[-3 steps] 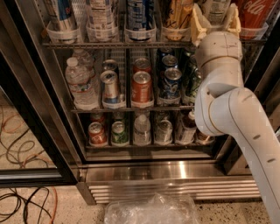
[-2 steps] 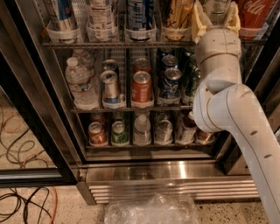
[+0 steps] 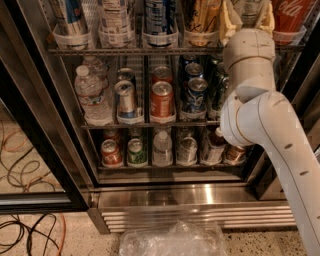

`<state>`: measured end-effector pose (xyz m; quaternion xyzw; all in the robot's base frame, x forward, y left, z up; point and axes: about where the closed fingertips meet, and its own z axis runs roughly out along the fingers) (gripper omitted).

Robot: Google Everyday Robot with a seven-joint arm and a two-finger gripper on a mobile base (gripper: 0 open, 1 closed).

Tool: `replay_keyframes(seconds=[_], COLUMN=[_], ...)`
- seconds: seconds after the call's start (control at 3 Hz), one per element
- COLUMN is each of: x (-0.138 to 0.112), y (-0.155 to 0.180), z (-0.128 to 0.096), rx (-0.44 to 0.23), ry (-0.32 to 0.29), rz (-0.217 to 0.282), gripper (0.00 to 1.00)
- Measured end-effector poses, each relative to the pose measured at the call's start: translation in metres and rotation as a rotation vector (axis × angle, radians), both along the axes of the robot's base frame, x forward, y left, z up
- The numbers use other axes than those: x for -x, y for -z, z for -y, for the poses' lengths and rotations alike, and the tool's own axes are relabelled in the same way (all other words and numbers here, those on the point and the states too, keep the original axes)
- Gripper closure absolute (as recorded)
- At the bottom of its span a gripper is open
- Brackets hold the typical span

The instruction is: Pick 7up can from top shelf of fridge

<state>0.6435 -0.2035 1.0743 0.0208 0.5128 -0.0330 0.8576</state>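
The fridge (image 3: 47,150) stands open with its black frame at the left. Its top shelf (image 3: 125,51) is a wire rack with a row of clear cup holders holding tall cans. My gripper (image 3: 248,19) reaches up into that shelf at the right, and its cream parts sit on either side of a pale silver-white tall can (image 3: 248,9), which I take for the 7up can. Only the can's lower part shows and its logo is out of view. My white arm (image 3: 260,120) covers the right side of the lower racks.
A tall red Coca-Cola can (image 3: 290,15) stands just right of my gripper and a yellow can (image 3: 202,17) just left. Lower racks hold short cans (image 3: 162,100) and water bottles (image 3: 92,95). A louvred steel base (image 3: 200,215), a plastic bag (image 3: 172,240) and floor cables (image 3: 25,170) lie below.
My arm has shifted slightly upward and deeper toward the top shelf. The cans on the shelves have not moved.
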Motion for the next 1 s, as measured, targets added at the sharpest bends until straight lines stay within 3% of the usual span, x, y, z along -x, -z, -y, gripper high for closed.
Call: replay_keyframes(seconds=[1.0], x=[0.0001], y=[-0.0009], z=[-0.0003], rx=[0.002], ry=[0.000], rz=[0.000], gripper=[1.00])
